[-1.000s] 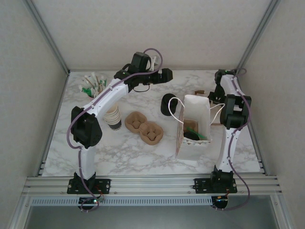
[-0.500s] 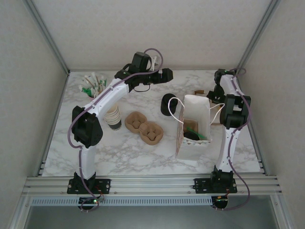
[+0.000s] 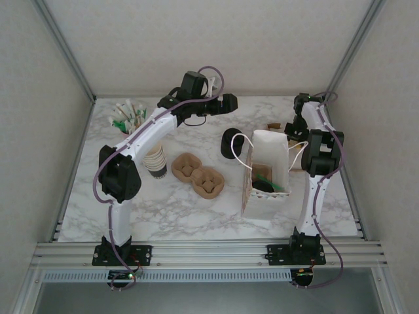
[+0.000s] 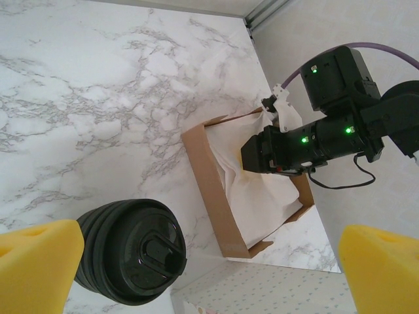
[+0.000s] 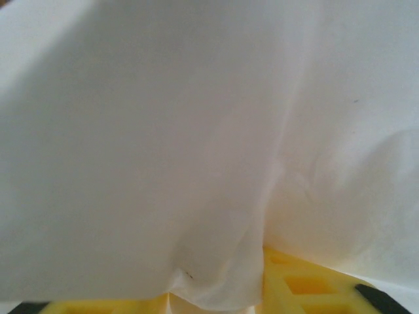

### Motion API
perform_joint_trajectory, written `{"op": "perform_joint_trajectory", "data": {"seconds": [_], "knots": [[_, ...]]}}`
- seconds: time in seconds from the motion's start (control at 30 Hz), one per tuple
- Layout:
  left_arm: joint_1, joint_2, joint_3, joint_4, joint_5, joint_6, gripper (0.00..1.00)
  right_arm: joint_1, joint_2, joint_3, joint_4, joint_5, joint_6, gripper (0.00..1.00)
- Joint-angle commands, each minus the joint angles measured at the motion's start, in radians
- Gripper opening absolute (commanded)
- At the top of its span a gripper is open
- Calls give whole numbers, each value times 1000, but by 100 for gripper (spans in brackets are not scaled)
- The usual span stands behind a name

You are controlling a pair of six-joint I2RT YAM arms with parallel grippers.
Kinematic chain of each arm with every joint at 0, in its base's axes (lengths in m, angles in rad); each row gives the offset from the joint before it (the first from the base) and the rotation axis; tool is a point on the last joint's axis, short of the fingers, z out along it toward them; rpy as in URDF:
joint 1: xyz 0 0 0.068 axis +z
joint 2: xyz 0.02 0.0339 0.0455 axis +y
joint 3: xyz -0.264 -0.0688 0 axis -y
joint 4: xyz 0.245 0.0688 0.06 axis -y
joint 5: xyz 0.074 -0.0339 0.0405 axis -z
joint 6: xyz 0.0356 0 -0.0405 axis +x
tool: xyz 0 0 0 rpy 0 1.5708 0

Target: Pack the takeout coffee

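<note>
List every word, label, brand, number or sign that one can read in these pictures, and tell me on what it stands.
No text can be read anywhere.
White and green sticks at the back left: any print is too small to read.
Black ribbed cylinder: raised marks on its top, no legible letters.
Paper bag: a faint dotted pattern, no words.

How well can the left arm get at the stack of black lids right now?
Probably yes: the left gripper is wide open, the stack of black lids stands uncovered just ahead of it, and the paper bag sits beside, not between.
</note>
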Motion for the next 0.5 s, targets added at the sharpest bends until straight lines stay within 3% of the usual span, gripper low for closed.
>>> {"op": "perform_joint_trajectory", "data": {"seconds": [0.0, 0.47], "knots": [[-8, 6, 28, -4, 19, 7, 100, 1, -41, 19, 15, -9, 7, 35], [-9, 4, 28, -6, 20, 9, 100, -1, -88, 1, 18, -16, 9, 29]]}}
